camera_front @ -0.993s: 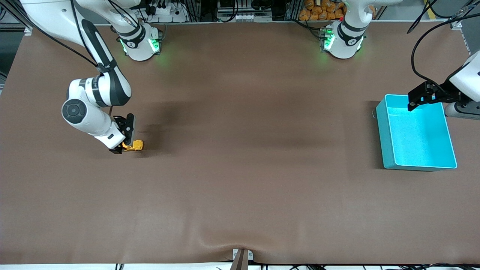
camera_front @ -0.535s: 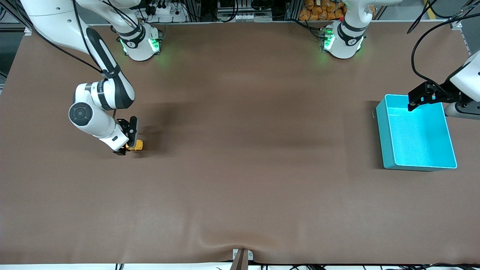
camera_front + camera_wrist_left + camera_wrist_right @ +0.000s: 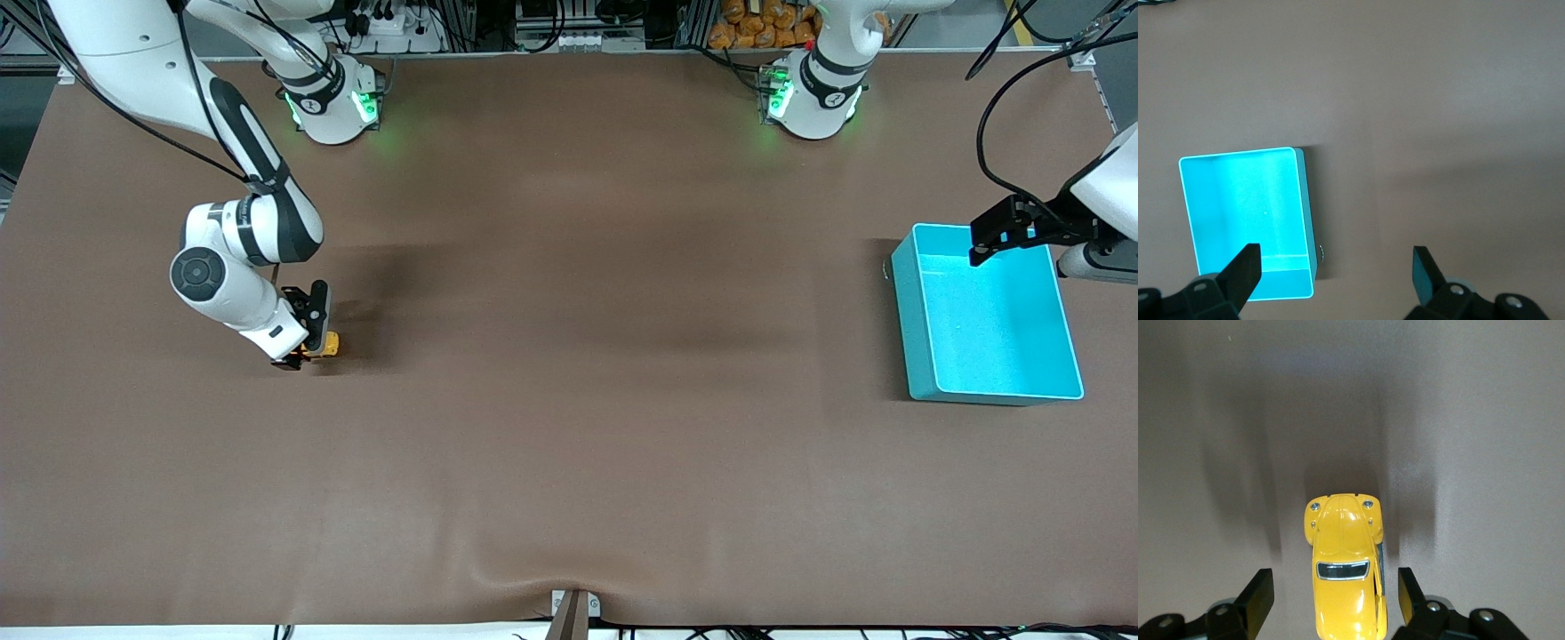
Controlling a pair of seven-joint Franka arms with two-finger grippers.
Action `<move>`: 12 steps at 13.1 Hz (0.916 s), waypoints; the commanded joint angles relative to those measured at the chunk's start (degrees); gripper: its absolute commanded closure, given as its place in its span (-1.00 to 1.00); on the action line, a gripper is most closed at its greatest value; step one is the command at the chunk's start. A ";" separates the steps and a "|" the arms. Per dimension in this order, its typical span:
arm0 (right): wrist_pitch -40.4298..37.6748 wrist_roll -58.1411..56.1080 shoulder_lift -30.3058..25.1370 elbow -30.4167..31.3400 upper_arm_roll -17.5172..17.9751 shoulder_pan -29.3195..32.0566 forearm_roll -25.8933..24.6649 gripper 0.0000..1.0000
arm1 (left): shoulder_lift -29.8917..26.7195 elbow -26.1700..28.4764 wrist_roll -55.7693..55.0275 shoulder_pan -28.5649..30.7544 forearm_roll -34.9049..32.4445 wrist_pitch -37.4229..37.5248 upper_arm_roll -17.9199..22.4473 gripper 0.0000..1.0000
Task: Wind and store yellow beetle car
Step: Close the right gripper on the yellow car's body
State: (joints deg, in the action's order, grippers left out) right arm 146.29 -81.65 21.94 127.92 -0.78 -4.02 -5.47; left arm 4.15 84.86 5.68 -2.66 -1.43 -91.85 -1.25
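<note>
The yellow beetle car point(image 3: 328, 344) stands on the brown table toward the right arm's end. My right gripper point(image 3: 300, 349) is low around its rear half, fingers open. In the right wrist view the car point(image 3: 1345, 567) lies between the two fingertips point(image 3: 1260, 592), with a gap on each side. My left gripper point(image 3: 997, 234) is open and empty, over the side of the cyan bin point(image 3: 916, 338) that is farthest from the front camera. In the left wrist view my left gripper point(image 3: 1335, 268) hangs above the bin's wall point(image 3: 1307, 213); the bin is empty.
The brown cloth point(image 3: 587, 356) covers the whole table. It has a raised wrinkle at the edge nearest the front camera point(image 3: 569, 578). Both arm bases point(image 3: 333, 102) stand along the table's farthest edge.
My right gripper has come down and slid a little along the car, so less of the car shows in the front view. The car and the left arm have barely moved.
</note>
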 commanded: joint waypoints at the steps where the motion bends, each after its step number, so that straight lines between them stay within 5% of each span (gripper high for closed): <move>1: 1.46 -0.35 0.64 0.49 -0.72 -0.38 -0.86 -0.55 | -1.08 0.57 -0.40 0.81 1.08 -1.48 -0.16 -1.00; 6: 1.37 -0.35 0.82 0.49 -0.72 -0.55 -0.86 -0.04 | -0.72 0.48 -0.31 1.08 0.99 -1.58 -0.07 -1.00; 12: 1.37 -0.35 1.00 0.49 -0.54 -1.43 -0.86 0.22 | -0.90 0.40 -0.84 1.43 0.73 -1.58 0.11 -1.00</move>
State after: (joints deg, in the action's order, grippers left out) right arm 147.37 -81.71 22.76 128.12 -0.96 -4.47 -5.58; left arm 4.15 84.86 5.64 -1.48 -1.43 -93.05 -1.15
